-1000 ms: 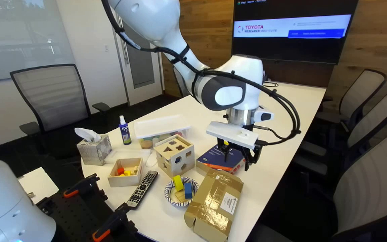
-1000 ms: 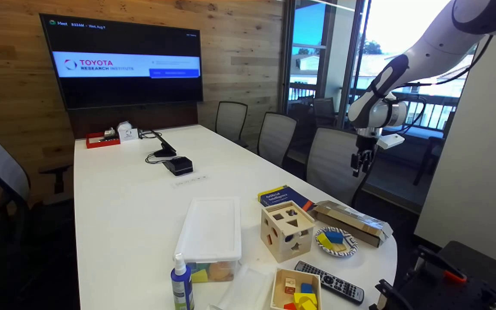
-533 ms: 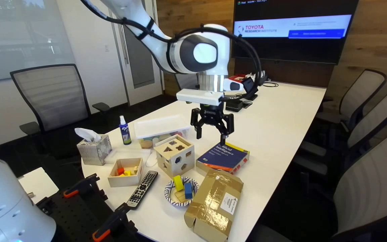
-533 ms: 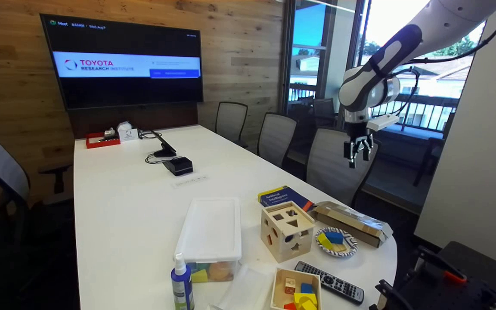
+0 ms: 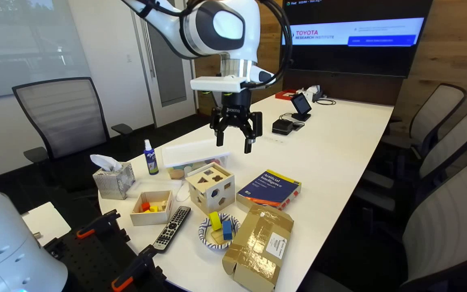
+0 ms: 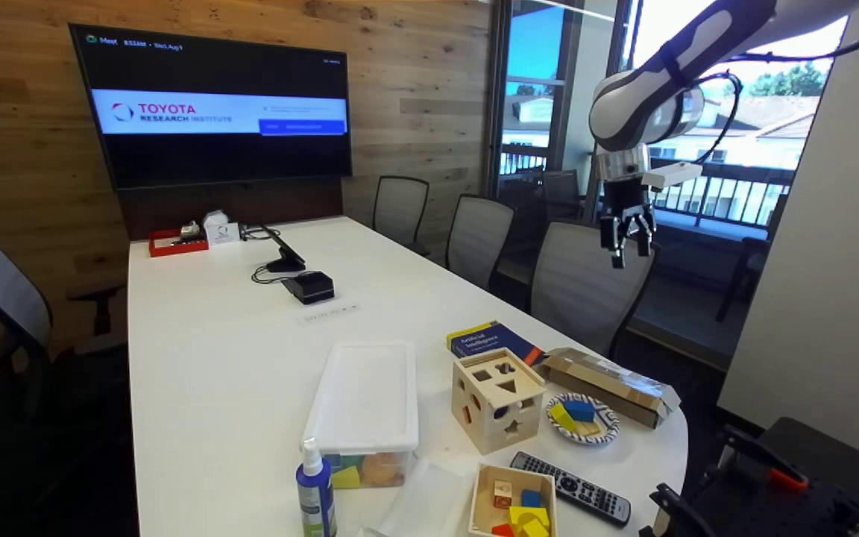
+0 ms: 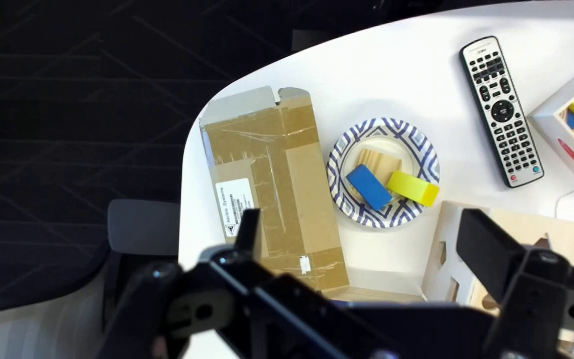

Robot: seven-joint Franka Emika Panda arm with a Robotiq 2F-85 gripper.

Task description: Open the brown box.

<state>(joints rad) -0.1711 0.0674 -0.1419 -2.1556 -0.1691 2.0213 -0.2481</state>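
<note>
The wide-spread, empty black pincer (image 5: 234, 146) has risen; the flat brown cardboard box (image 7: 279, 189), wrist-view ten o'clock, apparently awaits opening.

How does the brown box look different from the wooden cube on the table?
The brown box lies long and low, while the wooden cube stands taller and blockier. The brown box carries a white label and shiny tape; the wooden cube has shaped holes cut in it. Both rest on the white table.
</note>
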